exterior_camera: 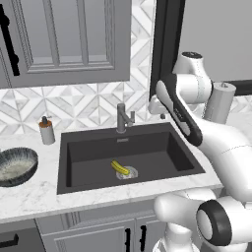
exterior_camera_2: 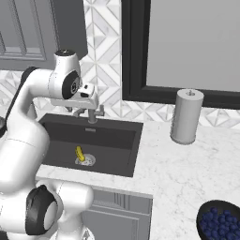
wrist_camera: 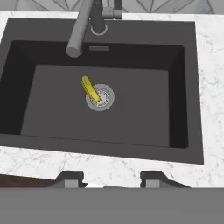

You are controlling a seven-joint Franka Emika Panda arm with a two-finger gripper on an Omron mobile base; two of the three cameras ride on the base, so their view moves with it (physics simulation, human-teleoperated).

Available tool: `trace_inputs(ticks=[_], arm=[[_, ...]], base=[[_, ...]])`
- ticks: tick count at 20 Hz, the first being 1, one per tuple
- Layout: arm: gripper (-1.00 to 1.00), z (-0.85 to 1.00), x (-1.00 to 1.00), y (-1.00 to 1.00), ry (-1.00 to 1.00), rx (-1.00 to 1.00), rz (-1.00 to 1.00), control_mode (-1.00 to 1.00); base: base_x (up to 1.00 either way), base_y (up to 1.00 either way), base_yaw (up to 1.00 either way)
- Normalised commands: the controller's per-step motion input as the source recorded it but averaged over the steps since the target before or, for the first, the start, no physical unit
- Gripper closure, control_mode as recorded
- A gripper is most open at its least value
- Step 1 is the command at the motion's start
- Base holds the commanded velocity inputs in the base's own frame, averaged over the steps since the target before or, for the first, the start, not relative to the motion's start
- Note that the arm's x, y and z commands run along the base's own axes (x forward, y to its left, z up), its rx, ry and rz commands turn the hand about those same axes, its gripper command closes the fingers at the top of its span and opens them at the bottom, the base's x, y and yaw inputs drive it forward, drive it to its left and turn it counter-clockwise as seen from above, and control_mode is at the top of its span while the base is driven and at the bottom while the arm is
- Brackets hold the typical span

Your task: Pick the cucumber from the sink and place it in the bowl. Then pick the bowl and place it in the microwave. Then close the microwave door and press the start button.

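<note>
In sink [wrist_camera: 183,87]: small curved yellow cucumber [wrist_camera: 90,89]

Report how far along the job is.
Nothing is done yet: the cucumber lies on the sink floor, partly over the drain. The gripper hovers above, holding nothing. The bowl sits on the counter; the bowl and microwave steps remain.

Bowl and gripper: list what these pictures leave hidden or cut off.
- Bowl: left base view's left edge cuts off its left part.
- Gripper: hand view shows just the fingertips, set apart; the grey band covers the rest.
- Cucumber: its underside against the sink floor is hidden.
</note>
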Motion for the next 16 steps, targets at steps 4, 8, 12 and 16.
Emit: trace_inputs(ticks=[4,8,12,16], arm=[[-1.00,-0.06,-0.17,0.00,0.00,0.00,0.00,-1.00],[-1.00,-0.77,-0.60,0.38,0.01,-0.08,0.00,-1.00],[-1.00,-0.69,-0.22,1.00,0.15,-0.19,0.00,-1.00],[-1.00,-0.72,0.00,1.00,0.22,-0.27,0.00,-1.00]], base=[[0.00,0.00,0.00],[0.00,0.00,0.00],[0.00,0.00,0.00],[0.00,0.00,0.00]])
